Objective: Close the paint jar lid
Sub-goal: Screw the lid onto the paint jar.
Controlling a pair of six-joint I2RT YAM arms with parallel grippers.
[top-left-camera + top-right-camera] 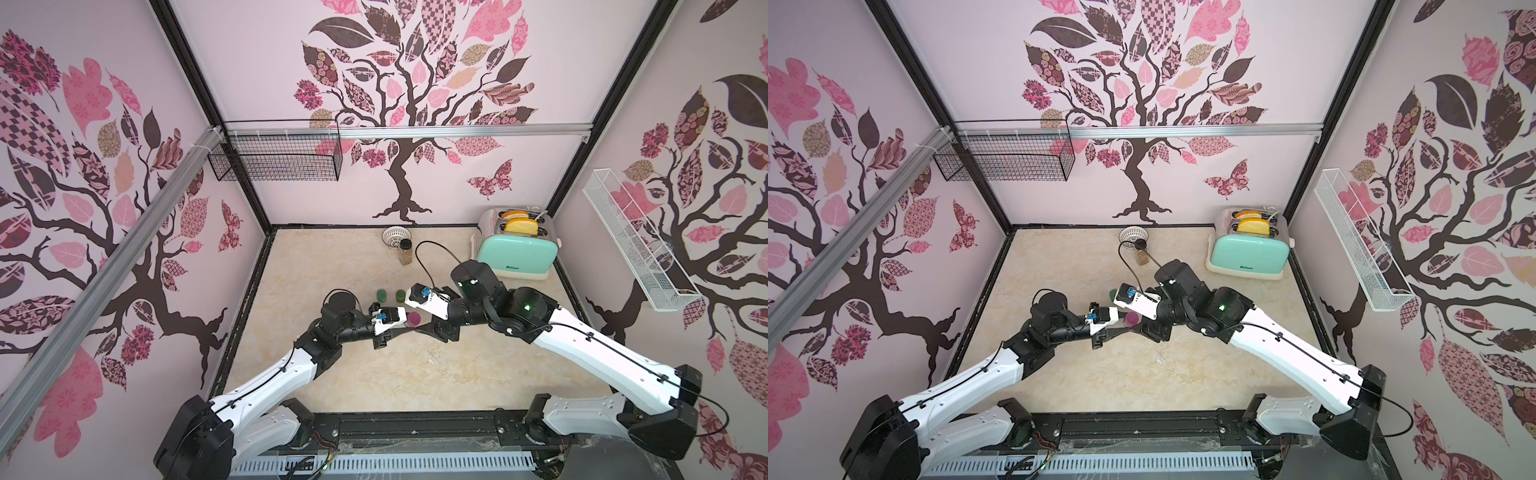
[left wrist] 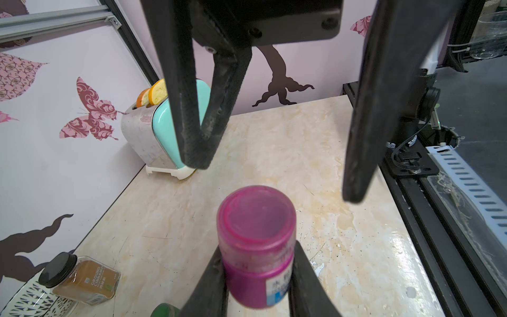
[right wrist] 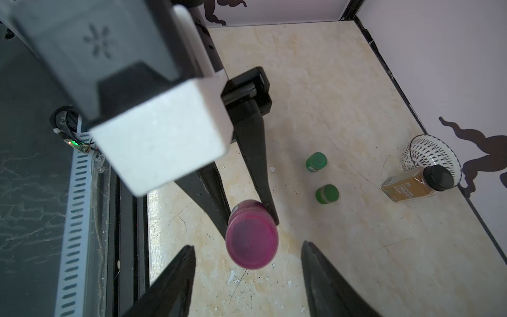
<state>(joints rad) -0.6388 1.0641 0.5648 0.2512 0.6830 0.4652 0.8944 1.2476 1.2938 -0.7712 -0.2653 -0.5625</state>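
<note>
Item: magenta paint jar (image 2: 256,247), near the middle of the bench (image 2: 315,142). Long axis vertical; lid (image 3: 251,241) on top, facing straight up. Left fingers (image 2: 208,285): narrow, clamped on opposite sides of the jar's body just under the lid. Right fingers (image 3: 175,277): apart, wider than the lid, tips flanking it from above, touching nothing. Two green jars (image 3: 316,162) stand upright on the bench, well apart from it.
</note>
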